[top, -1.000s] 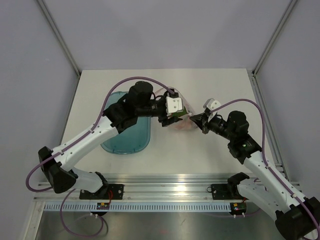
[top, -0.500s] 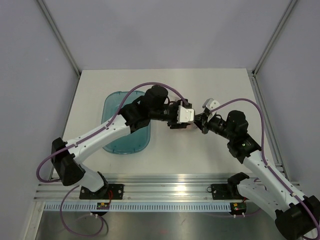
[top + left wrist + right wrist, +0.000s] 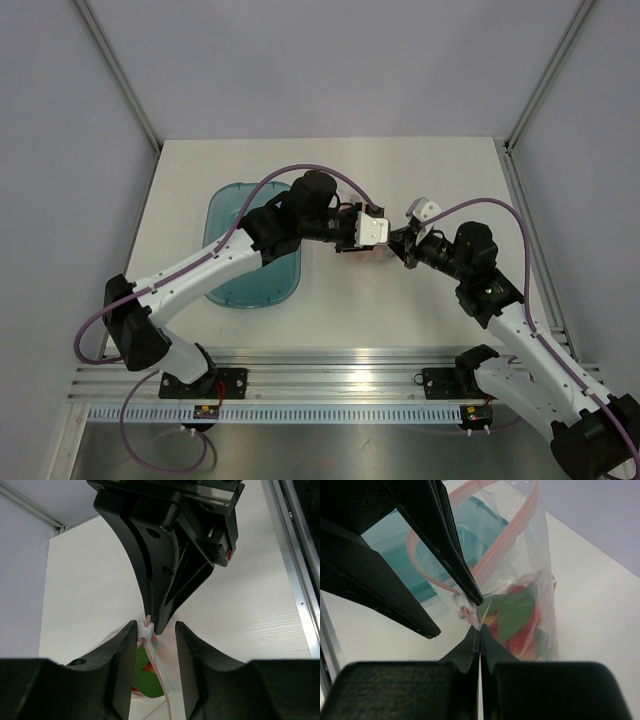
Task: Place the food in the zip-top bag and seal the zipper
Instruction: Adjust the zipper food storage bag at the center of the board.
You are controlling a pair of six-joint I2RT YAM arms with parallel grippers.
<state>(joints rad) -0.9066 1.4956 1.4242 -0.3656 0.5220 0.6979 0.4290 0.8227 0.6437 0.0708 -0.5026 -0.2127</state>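
The zip-top bag stands on the table, clear and crinkly, with its mouth spread open. Red, green and orange food lies inside it. The pink zipper loops round the mouth and ends at a white slider. My right gripper is shut on the bag's corner just below the slider. My left gripper straddles the slider with its jaws narrowly open. Its left finger touches the slider, while the right finger stands clear of the plastic. From above, both grippers meet at the bag.
A teal translucent oval tray lies left of the bag, under the left forearm. The table's right edge has a metal rail. Bare white tabletop stretches behind the bag.
The left arm moved slightly right and down, and its jaws have narrowed around the slider. The right gripper kept its pinch.
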